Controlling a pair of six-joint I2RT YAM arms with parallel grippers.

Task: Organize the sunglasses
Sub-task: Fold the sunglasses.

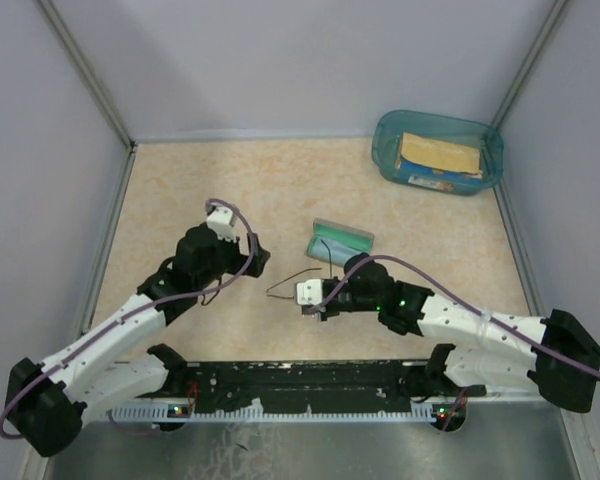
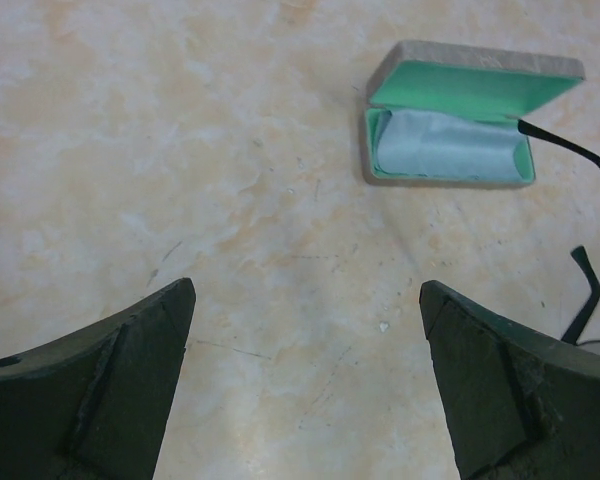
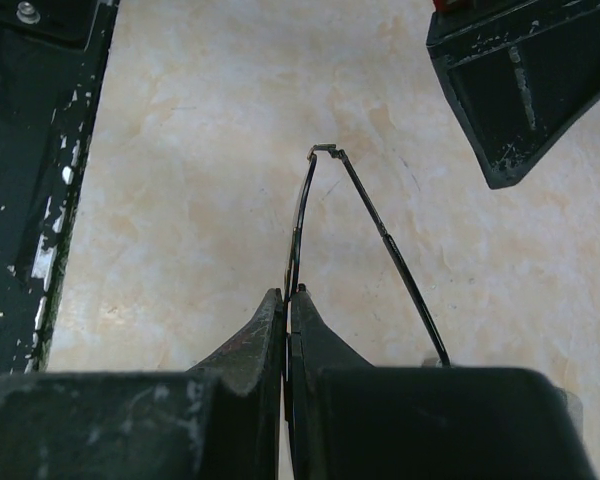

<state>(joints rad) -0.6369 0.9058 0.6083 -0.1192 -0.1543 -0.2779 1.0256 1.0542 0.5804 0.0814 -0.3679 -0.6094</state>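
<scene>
The sunglasses (image 3: 365, 212) are a thin dark wire frame, and my right gripper (image 3: 286, 296) is shut on the frame's edge, one slim temple arm splaying to the right. From above, the right gripper (image 1: 302, 300) holds the sunglasses (image 1: 290, 281) just above the table's middle. An open grey case (image 1: 340, 242) with green lining lies just behind it. A pale blue cloth (image 2: 445, 146) sits folded inside the case (image 2: 460, 120). My left gripper (image 2: 305, 290) hovers open over bare table with nothing between its fingers. The sunglasses' temple tips (image 2: 583, 152) show at that view's right edge.
A teal bin (image 1: 438, 150) holding a tan packet stands at the back right corner. The black base rail (image 1: 310, 378) runs along the near edge. White walls close in the table's left, back and right. A left gripper finger (image 3: 510, 90) shows close ahead of the right gripper.
</scene>
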